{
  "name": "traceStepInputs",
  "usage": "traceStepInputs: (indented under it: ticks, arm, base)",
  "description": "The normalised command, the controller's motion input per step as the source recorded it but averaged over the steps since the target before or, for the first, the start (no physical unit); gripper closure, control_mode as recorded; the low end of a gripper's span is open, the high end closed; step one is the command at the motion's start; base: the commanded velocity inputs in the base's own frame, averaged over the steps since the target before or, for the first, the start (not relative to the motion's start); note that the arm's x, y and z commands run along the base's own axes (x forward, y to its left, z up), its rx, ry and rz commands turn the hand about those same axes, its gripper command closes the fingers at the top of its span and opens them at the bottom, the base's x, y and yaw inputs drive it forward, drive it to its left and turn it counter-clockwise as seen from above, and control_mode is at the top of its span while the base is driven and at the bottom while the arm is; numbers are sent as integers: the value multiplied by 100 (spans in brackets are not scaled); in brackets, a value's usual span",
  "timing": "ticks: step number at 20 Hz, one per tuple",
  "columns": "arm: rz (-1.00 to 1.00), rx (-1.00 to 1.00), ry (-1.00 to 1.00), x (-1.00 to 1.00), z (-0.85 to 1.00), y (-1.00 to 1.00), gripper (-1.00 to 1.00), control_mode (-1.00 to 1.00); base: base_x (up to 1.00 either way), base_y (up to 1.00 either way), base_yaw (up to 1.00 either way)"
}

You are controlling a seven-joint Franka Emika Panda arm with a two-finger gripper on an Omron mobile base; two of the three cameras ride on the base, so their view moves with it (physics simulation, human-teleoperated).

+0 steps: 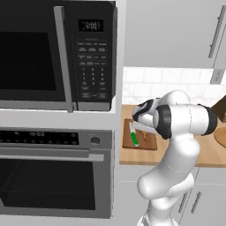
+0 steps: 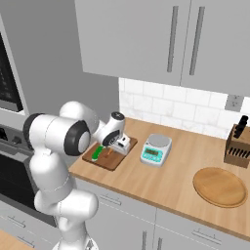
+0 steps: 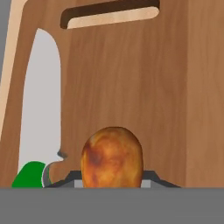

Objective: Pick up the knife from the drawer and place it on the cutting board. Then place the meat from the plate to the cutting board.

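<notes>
The dark brown cutting board [image 1: 148, 142] [image 2: 113, 160] [image 3: 131, 87] lies at the counter's left end. On it rests the knife [image 1: 134, 138] [image 2: 96, 153] [image 3: 41, 109], its green handle toward the counter's front edge. My gripper [image 1: 144, 131] [image 2: 111, 149] [image 3: 112, 178] points down over the board, beside the knife, and is shut on the meat [image 3: 112, 156], an orange-brown drumstick piece. I cannot tell whether the meat touches the board. The round tan plate [image 2: 219, 187] [image 1: 221, 137] sits bare at the right. The drawer fronts under the counter are shut.
A teal-and-white kitchen scale [image 2: 156, 149] stands just right of the board. A wooden knife block [image 2: 238, 144] is at the back right, by the wall. A microwave [image 1: 57, 55] and an oven [image 1: 53, 172] fill the tall unit left of the counter.
</notes>
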Motion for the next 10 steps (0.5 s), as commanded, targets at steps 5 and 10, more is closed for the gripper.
traceStepInputs:
  ticks: [5,10]
  arm:
    - [0,0,4,26,-36,0,100,-100]
    - [0,0,6,27,-32,0,100,-100]
  base:
    - [0,0,0]
    - [0,0,0]
